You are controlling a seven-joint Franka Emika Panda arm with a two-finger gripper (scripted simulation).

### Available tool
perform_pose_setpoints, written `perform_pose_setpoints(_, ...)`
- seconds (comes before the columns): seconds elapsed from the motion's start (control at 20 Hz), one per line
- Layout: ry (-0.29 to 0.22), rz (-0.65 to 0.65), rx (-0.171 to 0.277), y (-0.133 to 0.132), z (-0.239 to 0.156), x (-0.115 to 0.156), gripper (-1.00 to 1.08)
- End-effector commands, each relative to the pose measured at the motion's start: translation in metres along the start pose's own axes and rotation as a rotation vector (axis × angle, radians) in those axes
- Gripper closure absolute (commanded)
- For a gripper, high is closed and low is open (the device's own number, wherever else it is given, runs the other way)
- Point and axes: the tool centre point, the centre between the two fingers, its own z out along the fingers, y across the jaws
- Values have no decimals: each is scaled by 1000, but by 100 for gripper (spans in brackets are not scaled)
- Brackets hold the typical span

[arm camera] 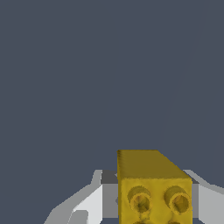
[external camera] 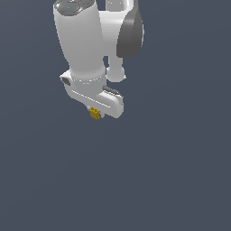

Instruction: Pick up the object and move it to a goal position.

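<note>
gripper: your fingers are closed onto the brick's sides
object: yellow studded brick, upper-centre of exterior frame
room: plain grey all around you

— What's around here, then?
— Only a flat, dark slate-blue backdrop, the same tone from edge to edge in the exterior view.
— Any walls or floor line?
— I can't tell any seam. The wrist view shows that same plain blue-grey, evenly lit.
</note>
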Motion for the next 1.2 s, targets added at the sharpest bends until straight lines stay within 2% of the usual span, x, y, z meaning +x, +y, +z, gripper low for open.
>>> perform_pose_setpoints(0.0, 0, 0, 0, 14, -27, 5, 108)
perform_pose_setpoints(0.3, 0, -1, -1, 42, -83, 16, 108)
perform_pose_setpoints(0.55, 0, -1, -1, 58, -113, 24, 108)
perform_pose_setpoints(0.85, 1, -1, -2, 67, -133, 29, 108)
perform_pose_setpoints(1.15, 1, -1, -2, 69, -137, 31, 108)
